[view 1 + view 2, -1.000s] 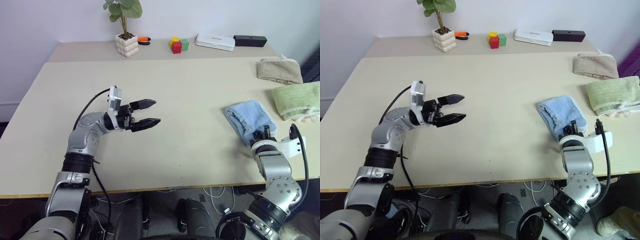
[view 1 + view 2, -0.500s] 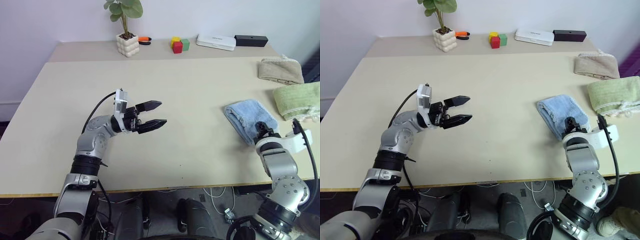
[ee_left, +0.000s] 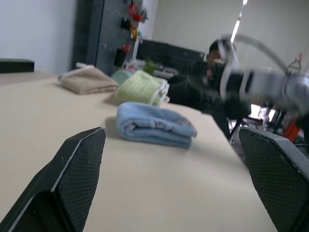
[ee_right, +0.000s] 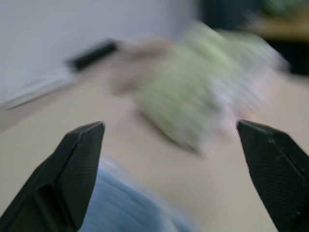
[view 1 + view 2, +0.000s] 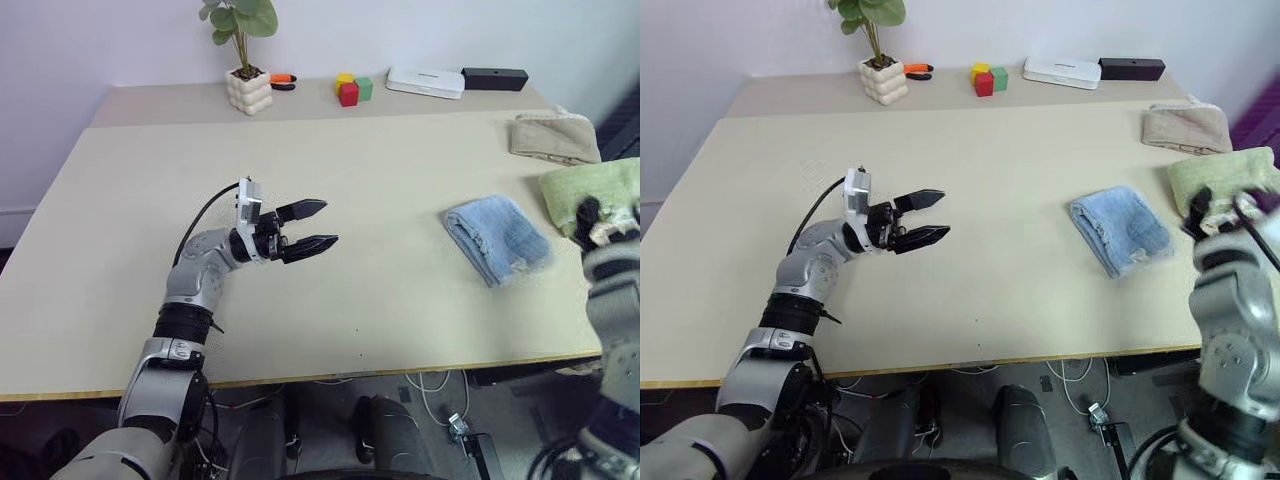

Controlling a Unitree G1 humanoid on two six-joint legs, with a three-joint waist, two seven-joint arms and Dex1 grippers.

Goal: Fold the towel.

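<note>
The towel [image 5: 497, 238] is light blue and lies folded into a small thick bundle on the right part of the table, with nothing holding it; it also appears low on the table in the left wrist view [image 3: 154, 124]. My right gripper [image 4: 169, 124] is open, its fingers wide apart, raised off the table to the right of the towel and in front of the green towel. My left gripper [image 5: 330, 222] is open and empty, hovering over the table's middle and pointing right toward the towel from well to its left.
A green folded towel [image 5: 585, 185] and a beige folded towel [image 5: 555, 138] lie at the right edge. Along the back stand a potted plant [image 5: 250, 90], coloured blocks [image 5: 352, 90], a white box [image 5: 425, 82] and a black box [image 5: 494, 78].
My right gripper opened at the towel's near corner, let go and rose up to the right. The towel stays folded on the table. The left gripper barely moved.
</note>
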